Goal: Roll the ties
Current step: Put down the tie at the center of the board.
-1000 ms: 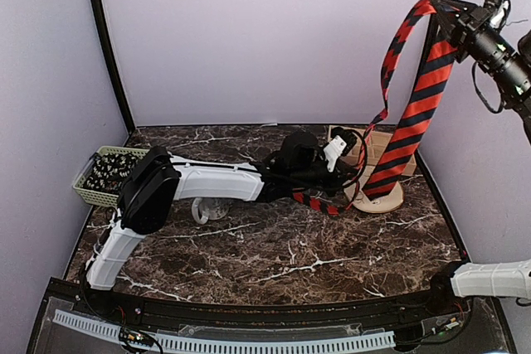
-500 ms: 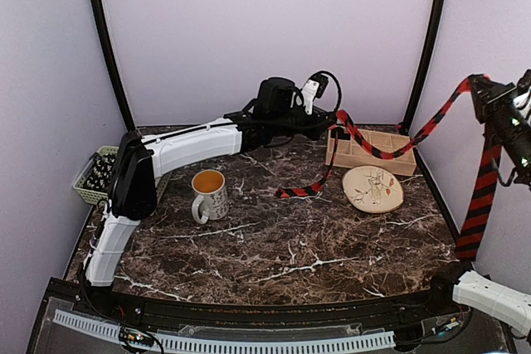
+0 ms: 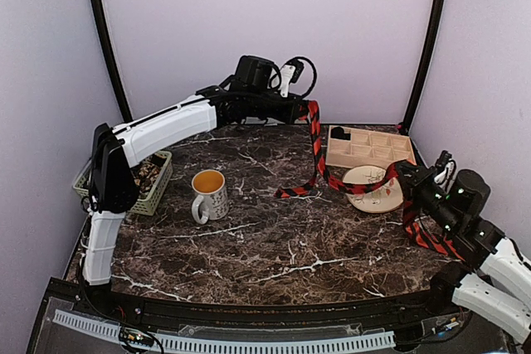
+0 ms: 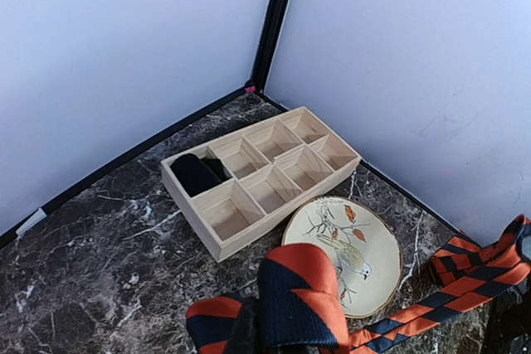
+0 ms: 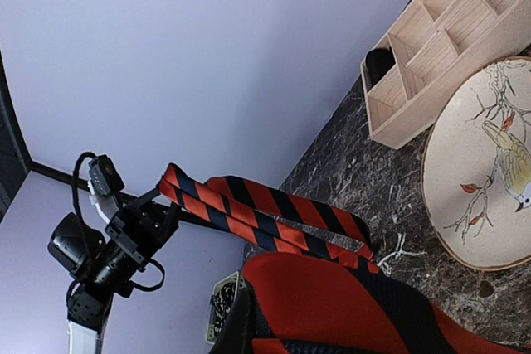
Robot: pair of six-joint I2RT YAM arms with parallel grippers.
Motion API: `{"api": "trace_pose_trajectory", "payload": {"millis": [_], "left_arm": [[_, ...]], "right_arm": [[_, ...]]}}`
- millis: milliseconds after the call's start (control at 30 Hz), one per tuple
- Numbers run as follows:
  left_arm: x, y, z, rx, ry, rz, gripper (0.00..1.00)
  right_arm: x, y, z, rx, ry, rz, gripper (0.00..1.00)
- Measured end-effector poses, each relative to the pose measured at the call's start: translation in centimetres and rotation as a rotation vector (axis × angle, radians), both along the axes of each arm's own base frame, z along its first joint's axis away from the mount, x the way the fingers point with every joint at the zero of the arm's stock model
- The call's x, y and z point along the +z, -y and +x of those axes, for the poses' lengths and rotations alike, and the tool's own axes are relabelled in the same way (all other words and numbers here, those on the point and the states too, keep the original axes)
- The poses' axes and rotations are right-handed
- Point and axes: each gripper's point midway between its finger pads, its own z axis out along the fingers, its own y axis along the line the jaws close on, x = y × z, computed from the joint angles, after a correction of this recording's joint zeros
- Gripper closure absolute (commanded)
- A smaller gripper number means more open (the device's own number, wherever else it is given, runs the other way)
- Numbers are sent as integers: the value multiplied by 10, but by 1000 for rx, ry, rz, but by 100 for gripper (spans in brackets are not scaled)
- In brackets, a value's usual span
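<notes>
Overhead, we see the left pincer (image 3: 306, 110) and right pincer (image 3: 404, 176) each clenched on the red-and-black striped fabric necktie (image 3: 316, 147) slung between them.

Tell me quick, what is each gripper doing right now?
Left gripper: shut on the striped tie, held high.
Right gripper: shut on the same striped tie, a little lower.

Red-and-black diagonal stripes on the tie (image 3: 314, 138)
Table (image 3: 274, 246) dark brown marble veined white; plate (image 3: 383, 198) cream with painted bird, orange leaves; tray (image 3: 371, 147) behind the plate pale wood
</notes>
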Motion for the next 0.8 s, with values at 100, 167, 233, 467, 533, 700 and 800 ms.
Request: {"api": "trace_pose_trajectory", "payload": {"millis": [100, 167, 233, 467, 533, 700, 800], "left_arm": [[14, -18, 5, 37, 8, 0, 100], [23, -28, 8, 57, 17, -4, 100], [36, -40, 11, 82, 30, -12, 100], [69, -75, 22, 153, 66, -33, 100], [73, -84, 25, 171, 73, -32, 100], [79, -102, 30, 208, 78, -10, 100], [81, -109, 30, 217, 82, 0, 100]], "right_arm": [[-20, -16, 2, 57, -28, 22, 95], [-37, -26, 2, 91, -64, 21, 94], [-55, -38, 1, 132, -100, 18, 93], [-88, -80, -2, 263, -163, 2, 91], [-97, -95, -4, 309, -182, -11, 91], [-108, -160, -4, 488, -223, -74, 71], [-98, -197, 5, 576, -194, -84, 57]]}}
